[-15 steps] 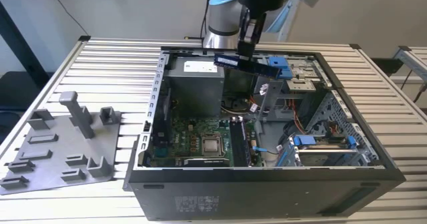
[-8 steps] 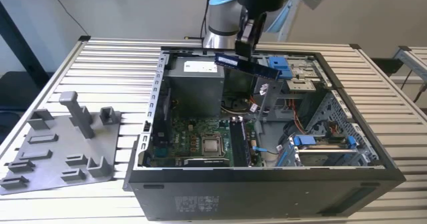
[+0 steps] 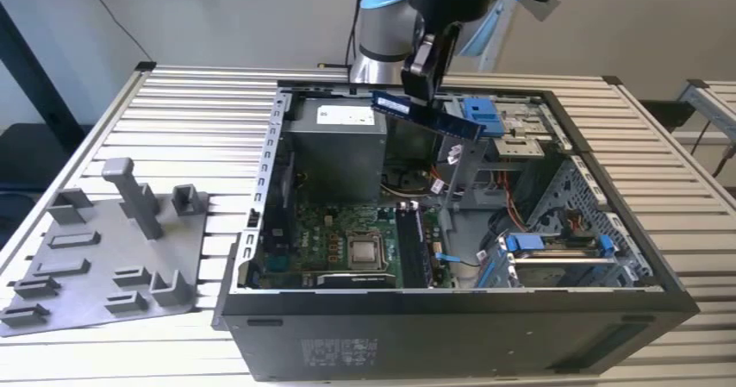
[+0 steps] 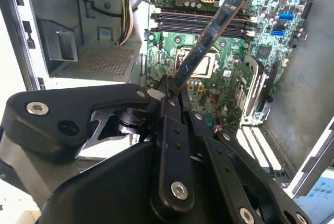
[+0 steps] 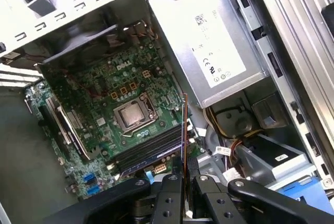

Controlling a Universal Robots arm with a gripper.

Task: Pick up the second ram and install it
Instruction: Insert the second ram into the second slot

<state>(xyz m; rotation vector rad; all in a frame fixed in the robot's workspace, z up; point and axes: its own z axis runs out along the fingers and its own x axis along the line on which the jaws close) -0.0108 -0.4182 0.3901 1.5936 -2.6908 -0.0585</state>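
We find the second ram (image 3: 428, 116), a thin blue-green memory board with dark chips, pinched near its middle between the closed fingers of the black claw (image 3: 411, 91). Its free ends stick out on both sides of the claw, in the air above the open black computer case (image 3: 460, 297). Below the claw lies the green motherboard (image 4: 169, 46) with its dark memory slots (image 4: 180, 23). The case rests on a slatted metal table (image 3: 196, 102). A grey plastic fixture (image 3: 103, 266) lies well apart from the claw, toward the exterior view's left.
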